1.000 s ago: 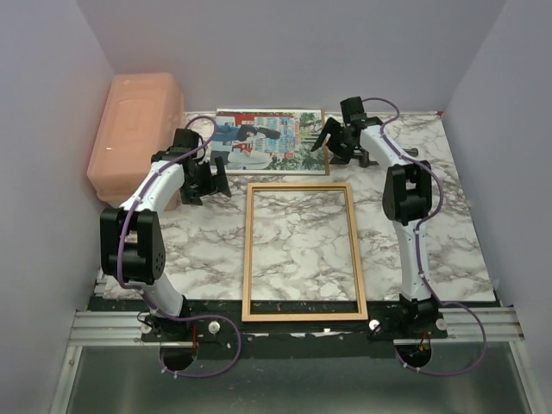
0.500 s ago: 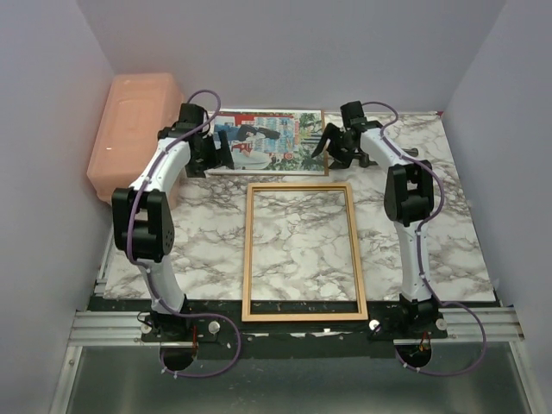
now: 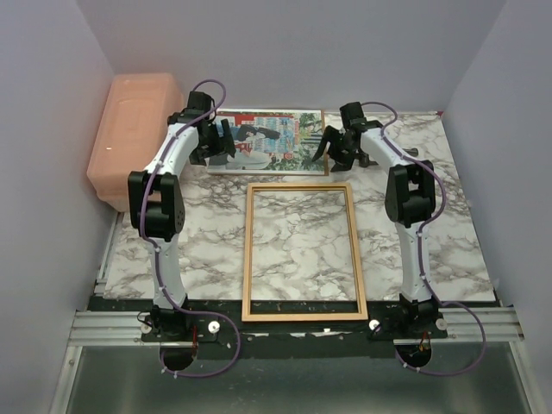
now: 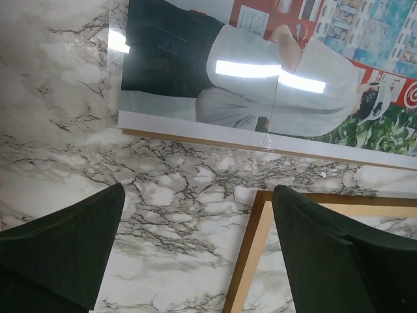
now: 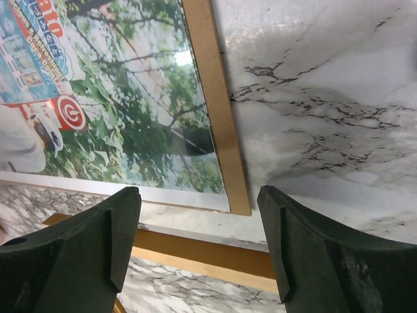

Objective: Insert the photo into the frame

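Both stand open: left gripper (image 3: 222, 143) and right gripper (image 3: 322, 145) above marbled table (image 3: 457, 220), photo (image 3: 269, 138) just ahead, frame (image 3: 247, 259) close behind; grey walls (image 3: 302, 52).

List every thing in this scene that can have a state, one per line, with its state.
photo: flat on the backing board, outside the frame, ungripped
backing board: flat on the table, under the photo
frame: flat on the table, empty
left gripper: open, empty, over the photo's left end
right gripper: open, empty, over the photo's right end
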